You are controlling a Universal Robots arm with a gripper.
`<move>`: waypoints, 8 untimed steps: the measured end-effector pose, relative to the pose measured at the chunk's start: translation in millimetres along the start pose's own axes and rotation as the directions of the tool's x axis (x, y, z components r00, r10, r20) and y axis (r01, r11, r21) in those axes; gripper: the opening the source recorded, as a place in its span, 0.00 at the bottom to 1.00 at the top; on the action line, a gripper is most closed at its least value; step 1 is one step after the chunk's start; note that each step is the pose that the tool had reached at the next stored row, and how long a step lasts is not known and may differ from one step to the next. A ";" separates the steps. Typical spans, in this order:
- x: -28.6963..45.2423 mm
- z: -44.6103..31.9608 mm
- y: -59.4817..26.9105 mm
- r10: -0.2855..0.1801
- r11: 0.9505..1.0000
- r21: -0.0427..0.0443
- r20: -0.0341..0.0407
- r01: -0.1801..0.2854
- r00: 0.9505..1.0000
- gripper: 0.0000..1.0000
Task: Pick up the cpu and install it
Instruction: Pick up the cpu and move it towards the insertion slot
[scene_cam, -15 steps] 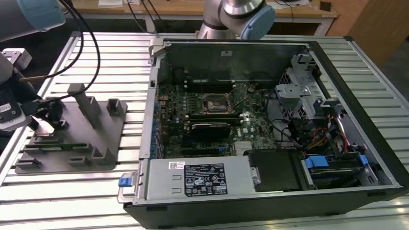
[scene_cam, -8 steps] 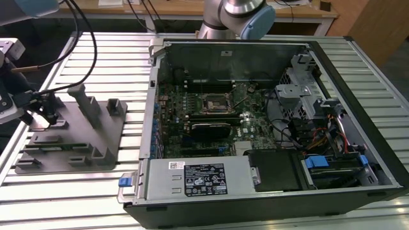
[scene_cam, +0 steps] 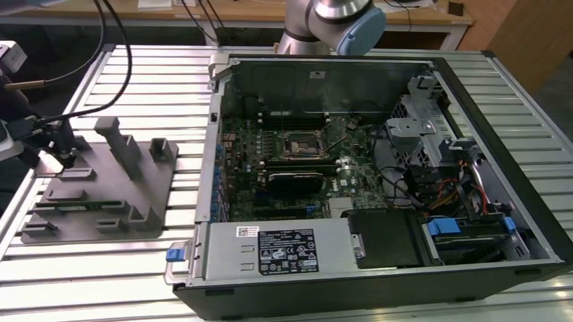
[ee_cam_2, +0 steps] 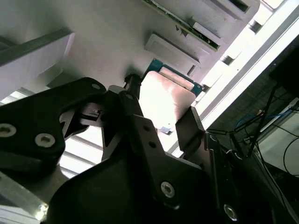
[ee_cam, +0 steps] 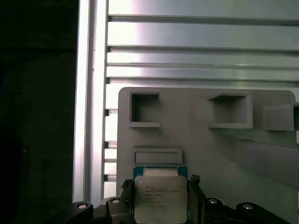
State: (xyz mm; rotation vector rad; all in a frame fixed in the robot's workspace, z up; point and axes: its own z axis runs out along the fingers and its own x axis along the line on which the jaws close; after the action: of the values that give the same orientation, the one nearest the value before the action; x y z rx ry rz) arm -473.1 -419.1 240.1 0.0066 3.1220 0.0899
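A ribbed aluminium worktop carries everything here, with a wooden desk beyond its far edge. In the exterior view an open computer case takes up the middle, its motherboard lying bare. A grey tray of raised blocks sits at nine o'clock from the case. We see the gripper down over the tray's ten o'clock corner, and the arm rises at twelve o'clock behind the case. In both wrist views the cpu lies between the two black fingers, silver top up, with its thin green rim showing. The fingers are set at just the chip's width, one against each of two opposite edges, so they have hold of it. The tray's grey surface is directly behind the chip, and a low rectangular block stands just beside it. We cannot tell whether the cpu rests on the tray or hangs clear of it
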 end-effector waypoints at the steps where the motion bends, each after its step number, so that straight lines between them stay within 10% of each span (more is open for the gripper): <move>1: 0.0 -2.7 0.2 0.000 1.000 0.000 0.000 0.000 1.000 0.55; 8: -0.3 -20.5 1.2 0.000 1.000 0.000 0.000 0.000 1.000 0.55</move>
State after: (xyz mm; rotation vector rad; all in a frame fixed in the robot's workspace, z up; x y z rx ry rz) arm -473.2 -419.1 260.6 0.0067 3.1221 0.0897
